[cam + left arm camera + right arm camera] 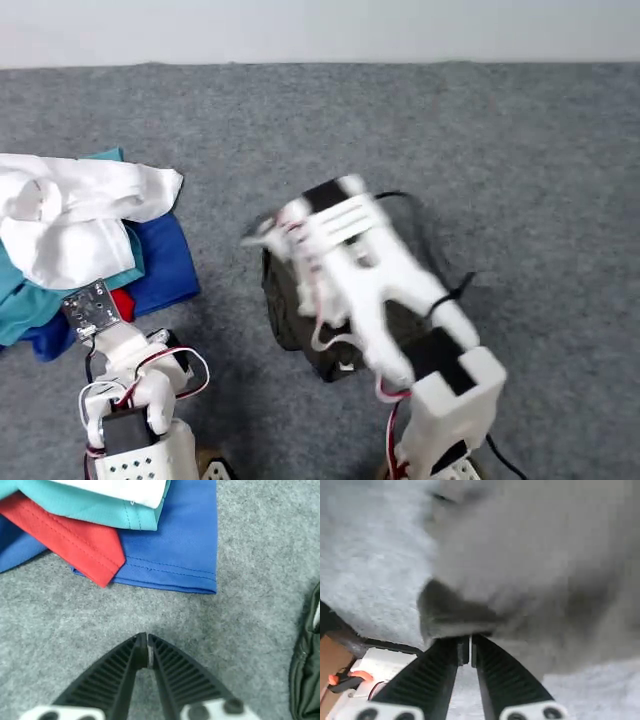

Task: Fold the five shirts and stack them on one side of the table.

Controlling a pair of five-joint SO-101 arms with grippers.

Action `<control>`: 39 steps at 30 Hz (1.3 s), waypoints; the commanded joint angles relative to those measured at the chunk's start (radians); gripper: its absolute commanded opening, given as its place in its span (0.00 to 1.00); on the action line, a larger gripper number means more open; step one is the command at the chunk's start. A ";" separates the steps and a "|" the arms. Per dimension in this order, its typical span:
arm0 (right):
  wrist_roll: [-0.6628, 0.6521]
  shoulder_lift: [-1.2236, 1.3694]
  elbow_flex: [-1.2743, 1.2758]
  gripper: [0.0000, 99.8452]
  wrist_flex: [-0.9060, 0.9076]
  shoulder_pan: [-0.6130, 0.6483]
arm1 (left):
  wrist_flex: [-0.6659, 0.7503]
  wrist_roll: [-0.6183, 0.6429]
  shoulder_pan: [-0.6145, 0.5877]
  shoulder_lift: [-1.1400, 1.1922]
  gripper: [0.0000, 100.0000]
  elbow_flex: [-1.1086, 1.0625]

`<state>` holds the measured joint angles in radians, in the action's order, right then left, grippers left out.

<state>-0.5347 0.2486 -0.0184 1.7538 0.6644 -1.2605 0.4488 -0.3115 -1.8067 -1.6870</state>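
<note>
At the table's left side lies a pile: a rumpled white shirt on top, then a teal shirt, a red shirt and a blue shirt. My left gripper is shut and empty over bare carpet, just short of the blue shirt's hem and the red shirt's corner. A dark grey shirt lies bunched at the table's middle. The right arm is over it. My right gripper is shut on a fold of the dark grey shirt.
Grey carpet covers the table, with free room at the back and right. The teal shirt and the white shirt overlap the red one. The dark grey shirt's edge shows beside the left gripper.
</note>
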 commanded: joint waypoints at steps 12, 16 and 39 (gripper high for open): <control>0.040 -0.053 -0.276 0.01 0.045 -0.024 | -0.005 0.009 0.003 -0.012 0.02 0.004; 0.006 -0.051 -0.276 0.01 0.044 -0.147 | -0.005 0.009 0.003 -0.012 0.02 0.004; 0.044 0.234 -0.677 0.01 0.041 0.016 | -0.005 0.009 0.003 -0.012 0.02 0.004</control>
<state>-0.4933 0.5355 -0.6229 1.7553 0.7610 -1.2605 0.4488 -0.3115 -1.8067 -1.6870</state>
